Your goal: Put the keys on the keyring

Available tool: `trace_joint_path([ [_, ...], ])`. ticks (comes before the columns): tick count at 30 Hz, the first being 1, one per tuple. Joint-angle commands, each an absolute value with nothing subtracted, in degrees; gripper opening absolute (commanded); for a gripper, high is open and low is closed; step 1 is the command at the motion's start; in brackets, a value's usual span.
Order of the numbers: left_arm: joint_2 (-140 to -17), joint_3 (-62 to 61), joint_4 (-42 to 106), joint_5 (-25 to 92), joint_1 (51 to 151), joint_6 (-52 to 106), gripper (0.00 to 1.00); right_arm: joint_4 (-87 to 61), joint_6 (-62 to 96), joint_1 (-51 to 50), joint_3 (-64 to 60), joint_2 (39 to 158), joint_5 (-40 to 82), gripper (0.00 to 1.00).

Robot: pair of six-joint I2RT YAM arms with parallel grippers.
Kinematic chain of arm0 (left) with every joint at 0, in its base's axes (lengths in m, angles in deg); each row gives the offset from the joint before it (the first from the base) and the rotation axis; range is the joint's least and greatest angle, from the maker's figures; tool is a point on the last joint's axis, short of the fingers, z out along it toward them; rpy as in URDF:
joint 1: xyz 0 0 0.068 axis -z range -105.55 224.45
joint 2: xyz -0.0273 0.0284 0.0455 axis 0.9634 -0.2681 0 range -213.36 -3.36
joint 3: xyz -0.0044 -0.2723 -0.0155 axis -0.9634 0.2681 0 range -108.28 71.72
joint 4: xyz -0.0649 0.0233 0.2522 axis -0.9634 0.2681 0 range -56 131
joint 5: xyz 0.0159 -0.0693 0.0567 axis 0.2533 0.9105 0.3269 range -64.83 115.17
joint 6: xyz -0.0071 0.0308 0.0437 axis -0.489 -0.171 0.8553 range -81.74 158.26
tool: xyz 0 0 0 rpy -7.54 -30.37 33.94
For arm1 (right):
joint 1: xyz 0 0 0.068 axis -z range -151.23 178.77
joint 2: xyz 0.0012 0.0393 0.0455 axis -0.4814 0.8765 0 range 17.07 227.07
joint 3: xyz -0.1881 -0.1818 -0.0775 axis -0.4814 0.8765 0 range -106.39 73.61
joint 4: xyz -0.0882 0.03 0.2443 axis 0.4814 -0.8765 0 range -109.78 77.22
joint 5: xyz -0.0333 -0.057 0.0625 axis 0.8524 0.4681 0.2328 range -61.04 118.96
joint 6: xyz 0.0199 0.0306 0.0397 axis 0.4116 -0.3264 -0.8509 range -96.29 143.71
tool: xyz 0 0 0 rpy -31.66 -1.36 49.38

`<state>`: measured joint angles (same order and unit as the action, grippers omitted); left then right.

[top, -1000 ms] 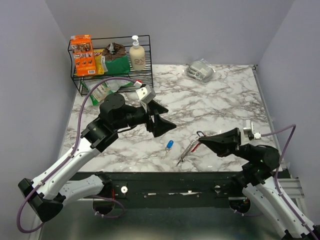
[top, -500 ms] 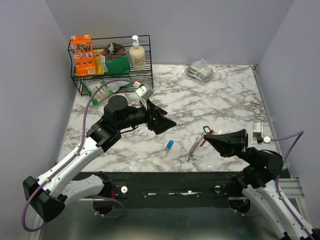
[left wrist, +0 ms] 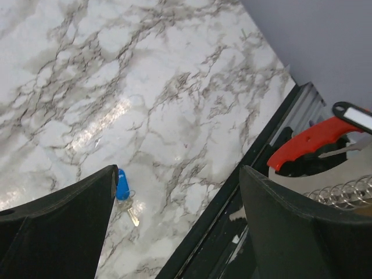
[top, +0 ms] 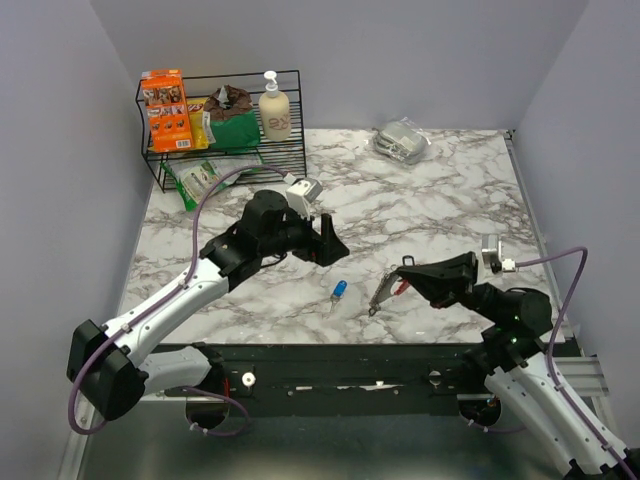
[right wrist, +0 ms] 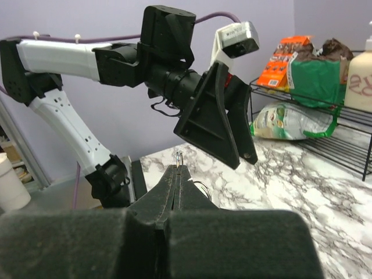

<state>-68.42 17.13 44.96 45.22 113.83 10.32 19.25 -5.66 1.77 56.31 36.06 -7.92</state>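
A white marble table point(top: 440, 200) with grey veins sits between plain lilac walls, and a black wire rack point(top: 222, 150) stands at its far left corner, holding an orange box point(top: 164, 110), a green bag point(top: 232, 125) and a pump bottle point(top: 274, 112). A crumpled silver packet point(top: 402, 140) lies well to the right of the rack, at about the same depth. The keys point(top: 340, 290), one with a bright blue head, lie flat on the marble well in front of the rack and to its right, close to the table's front edge, touched by neither arm. The left gripper point(top: 335, 243) hovers between the rack and the keys with its jaws spread wide and nothing between them; its wrist view looks down past both fingers at the blue key. Farther right from the rack than the keys, the right gripper point(top: 405, 270) is closed tight, pinching a small ring of the keyring point(top: 382, 293) at its fingertips. The silver wire coil hangs down and to the left from there, and the red clip point(left wrist: 305, 139) sits just under the fingers. The coil's lower end hangs clear of the marble.
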Motion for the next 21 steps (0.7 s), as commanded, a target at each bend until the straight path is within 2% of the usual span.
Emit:
trace_joint_path([
  [1, -69.1, 19.2, 48.2, 42.2, 113.5, 12.3, 0.91, 17.5, -3.0, 1.6, 55.9, 37.4, -9.5, 0.0],
  [9, -70.9, 22.9, 48.3, 41.4, 113.5, 13.9, 0.86, 16.5, -2.1, 1.6, 58.7, 39.5, -11.8, 0.01],
  [15, -75.3, 22.7, 51.5, 38.7, 114.5, 13.8, 0.73, 15.4, -1.4, 1.6, 60.3, 39.0, -11.6, 0.0],
  [18, -77.7, 21.3, 54.1, 34.6, 116.0, 14.6, 0.73, 14.7, -1.2, 1.6, 60.9, 39.0, -11.6, 0.0],
  [21, -77.0, 21.8, 51.9, 35.9, 116.8, 15.9, 0.72, 14.5, -1.1, 1.6, 61.8, 39.5, -12.2, 0.0],
])
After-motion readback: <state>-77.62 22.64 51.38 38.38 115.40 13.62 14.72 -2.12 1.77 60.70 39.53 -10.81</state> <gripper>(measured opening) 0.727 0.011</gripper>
